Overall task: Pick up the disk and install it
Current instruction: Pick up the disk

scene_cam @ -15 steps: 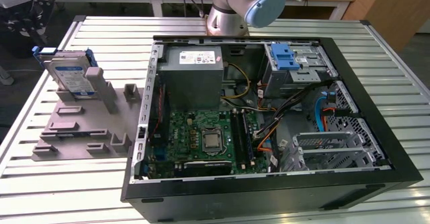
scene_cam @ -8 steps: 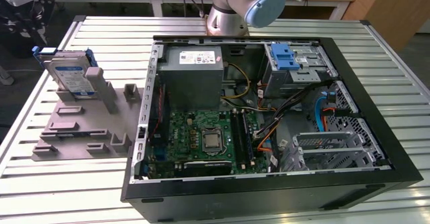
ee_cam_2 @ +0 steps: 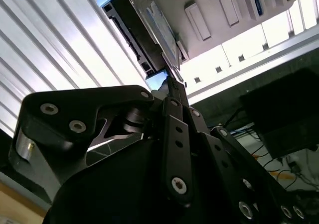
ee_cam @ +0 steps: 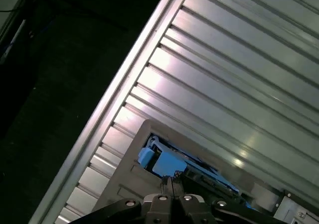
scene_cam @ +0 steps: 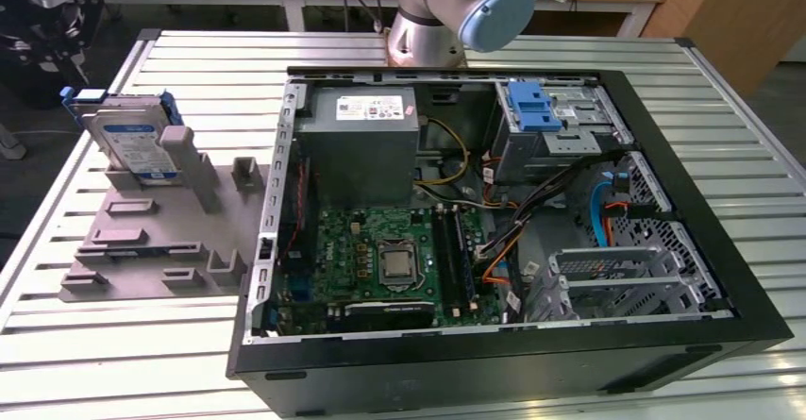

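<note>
The disk [scene_cam: 132, 142] stands on edge in a grey holder [scene_cam: 151, 245] on the slatted table, at the exterior view's left. It is silver-grey with a blue-and-white label and a blue frame. My gripper [scene_cam: 59, 59] hangs just behind the disk, at the table's far left corner, apart from it. In the second wrist view the disk [ee_cam_2: 144, 30] lies just past my gripper [ee_cam_2: 172, 82]. The first wrist view shows the disk's blue edge [ee_cam: 167, 164] right beyond my gripper [ee_cam: 171, 182], whose fingers are pressed together with nothing between them.
An open computer case [scene_cam: 705, 335] fills the table's middle and right. Inside are a grey power supply box [scene_cam: 365, 132], a green motherboard [scene_cam: 377, 260], a drive bay with a blue latch [scene_cam: 535, 109] and a metal cage [scene_cam: 629, 269]. The arm's base [scene_cam: 441, 14] stands behind the case.
</note>
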`<action>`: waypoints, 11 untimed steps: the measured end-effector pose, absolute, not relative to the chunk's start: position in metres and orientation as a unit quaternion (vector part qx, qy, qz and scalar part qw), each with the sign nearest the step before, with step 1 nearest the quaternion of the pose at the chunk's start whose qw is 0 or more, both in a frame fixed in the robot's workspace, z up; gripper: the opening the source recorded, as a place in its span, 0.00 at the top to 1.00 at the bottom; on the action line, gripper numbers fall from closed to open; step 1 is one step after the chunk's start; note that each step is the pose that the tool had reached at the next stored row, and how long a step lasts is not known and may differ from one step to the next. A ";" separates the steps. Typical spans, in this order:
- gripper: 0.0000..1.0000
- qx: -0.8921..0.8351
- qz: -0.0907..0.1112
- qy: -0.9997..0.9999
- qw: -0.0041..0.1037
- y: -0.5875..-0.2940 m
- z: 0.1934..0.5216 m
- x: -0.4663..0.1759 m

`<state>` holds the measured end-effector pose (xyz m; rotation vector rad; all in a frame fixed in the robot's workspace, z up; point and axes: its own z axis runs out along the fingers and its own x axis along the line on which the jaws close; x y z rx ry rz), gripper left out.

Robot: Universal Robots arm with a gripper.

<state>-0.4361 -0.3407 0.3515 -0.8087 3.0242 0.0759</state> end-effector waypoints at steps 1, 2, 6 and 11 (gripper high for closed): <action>0.89 -0.267 0.024 0.963 0.005 -0.341 0.351 -0.436; 0.89 -0.276 0.024 0.961 0.005 -0.341 0.351 -0.436; 0.89 -0.311 0.024 0.950 0.004 -0.341 0.351 -0.436; 0.89 -0.354 0.025 0.935 0.003 -0.341 0.351 -0.436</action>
